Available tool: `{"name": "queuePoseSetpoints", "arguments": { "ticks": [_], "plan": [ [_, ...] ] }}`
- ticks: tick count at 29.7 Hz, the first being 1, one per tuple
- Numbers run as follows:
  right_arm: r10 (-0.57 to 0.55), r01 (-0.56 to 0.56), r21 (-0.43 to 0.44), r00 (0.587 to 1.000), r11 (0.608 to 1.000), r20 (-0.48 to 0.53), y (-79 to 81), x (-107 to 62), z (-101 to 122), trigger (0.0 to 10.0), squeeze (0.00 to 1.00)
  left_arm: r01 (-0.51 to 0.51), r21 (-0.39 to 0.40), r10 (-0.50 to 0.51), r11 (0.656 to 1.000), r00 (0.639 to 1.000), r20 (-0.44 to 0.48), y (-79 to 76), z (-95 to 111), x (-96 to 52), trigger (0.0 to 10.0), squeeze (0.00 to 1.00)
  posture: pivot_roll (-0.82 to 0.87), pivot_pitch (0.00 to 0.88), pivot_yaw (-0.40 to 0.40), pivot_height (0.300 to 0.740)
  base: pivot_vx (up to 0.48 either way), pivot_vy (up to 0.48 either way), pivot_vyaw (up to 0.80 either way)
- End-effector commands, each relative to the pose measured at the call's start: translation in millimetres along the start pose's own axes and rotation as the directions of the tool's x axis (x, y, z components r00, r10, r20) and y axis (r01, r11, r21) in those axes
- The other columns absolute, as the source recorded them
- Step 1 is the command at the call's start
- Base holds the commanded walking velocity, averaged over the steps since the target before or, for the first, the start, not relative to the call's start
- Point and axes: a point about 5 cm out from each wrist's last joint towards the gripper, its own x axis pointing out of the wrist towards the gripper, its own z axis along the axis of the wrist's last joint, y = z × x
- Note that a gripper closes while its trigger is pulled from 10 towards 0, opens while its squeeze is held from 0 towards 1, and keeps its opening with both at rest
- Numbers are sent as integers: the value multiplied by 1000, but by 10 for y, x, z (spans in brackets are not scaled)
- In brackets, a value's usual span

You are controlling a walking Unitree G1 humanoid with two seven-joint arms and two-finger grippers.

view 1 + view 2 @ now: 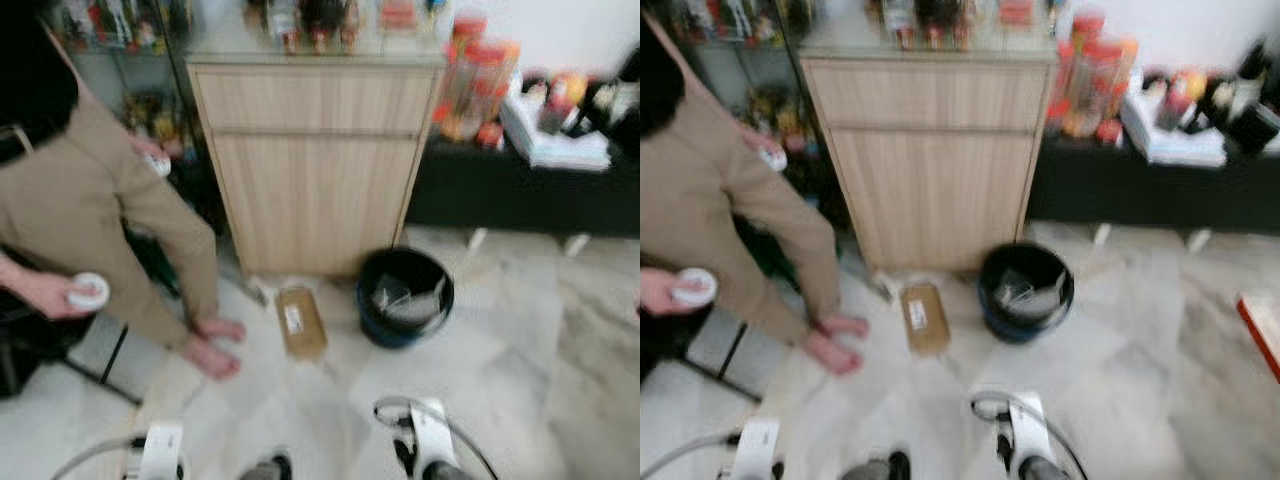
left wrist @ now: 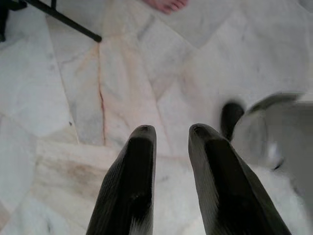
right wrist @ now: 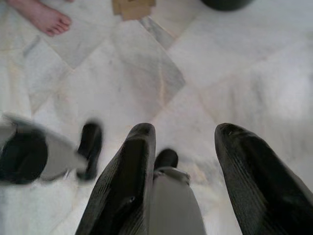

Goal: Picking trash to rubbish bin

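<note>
Both jaws, left gripper (image 2: 168, 142) and right gripper (image 3: 188, 137), are being held open, empty; box (image 1: 301, 321) is lying ahead, lengthwise away, left of bin (image 1: 404, 296), nearer the right gripper.

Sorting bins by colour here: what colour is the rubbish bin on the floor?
The rubbish bin is black with a blue band, clearest in the left eye view.

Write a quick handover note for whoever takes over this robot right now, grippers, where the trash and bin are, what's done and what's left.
Left gripper: open, nothing held, well above the marble floor.
Right gripper: open, nothing held, also well above the floor.
Brown box: lying on the floor before the wooden cabinet, just left of the black bin.
A person's bare feet are close to the box.
Done: nothing picked yet.
Left: approach, grasp the box, drop it in the bin.
</note>
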Motion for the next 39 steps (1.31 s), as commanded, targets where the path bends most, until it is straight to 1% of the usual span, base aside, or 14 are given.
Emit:
{"name": "queuePoseSetpoints", "arguments": {
  "ticks": [1,11,25,39],
  "plan": [
    [1,-1,9,1000,1000,8,18,7,27,10000,0,-10,21,10,1000,1000,-10,36,-7,1,10000,0,105,136,-35,740,0,0,0],
    [2,-2,36,1000,999,23,13,9,50,10000,0,-21,14,21,1000,1000,-8,39,6,4,10000,0,106,145,-36,740,0,0,0],
    [17,-17,30,1000,999,16,42,10,41,10000,0,-22,16,22,1000,1000,-11,42,-4,2,10000,0,105,135,-32,740,0,0,-797],
    [23,-23,21,1000,1000,11,72,11,27,10000,0,-22,18,22,1000,1000,-3,56,4,2,10000,0,111,107,-22,740,0,0,-788]
  ]
}}
